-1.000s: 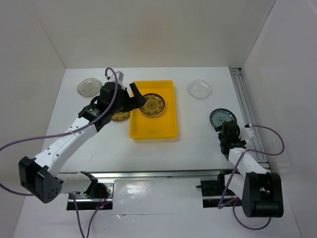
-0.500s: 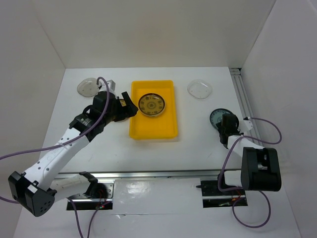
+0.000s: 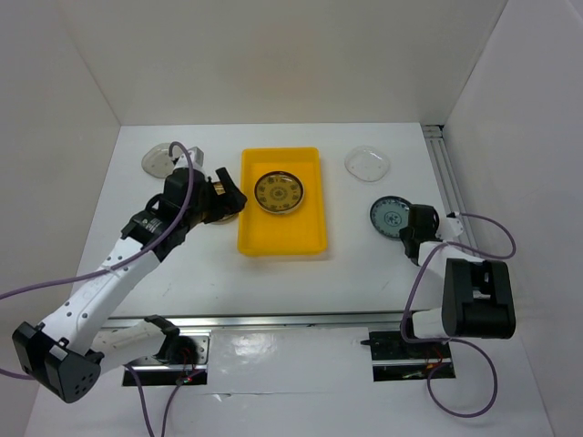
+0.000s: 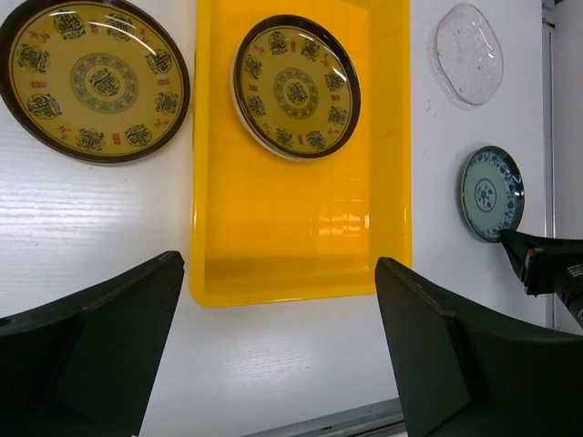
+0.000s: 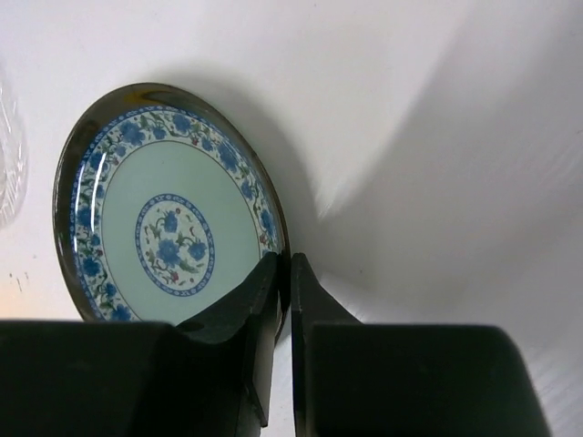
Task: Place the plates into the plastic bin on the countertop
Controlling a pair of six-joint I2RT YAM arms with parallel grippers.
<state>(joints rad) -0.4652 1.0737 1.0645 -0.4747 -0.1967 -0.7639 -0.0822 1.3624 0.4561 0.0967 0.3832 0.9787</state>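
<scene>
The yellow plastic bin [image 3: 282,232] lies mid-countertop and holds one yellow-and-brown plate [image 3: 278,192]. My left gripper [image 3: 222,197] hovers open just left of the bin, empty, above a second yellow-and-brown plate [image 4: 91,80] on the countertop [image 3: 182,273]. In the left wrist view its fingers [image 4: 100,346] stand wide apart over the bin's near wall [image 4: 301,273]. On the right, my right gripper [image 5: 284,273] is shut on the rim of the blue-patterned plate [image 5: 164,237], which is tilted; from above that plate [image 3: 389,217] is left of the gripper [image 3: 412,226].
Two clear glass plates lie at the back, one at the left [image 3: 162,159] and one right of the bin [image 3: 367,165]. A metal rail [image 3: 451,182] runs along the right edge. White walls close in the left, back and right sides.
The right gripper has closed on the blue plate's rim, and the plate has shifted left and tipped up. The left gripper has drawn back from over the bin to its left side, still open.
</scene>
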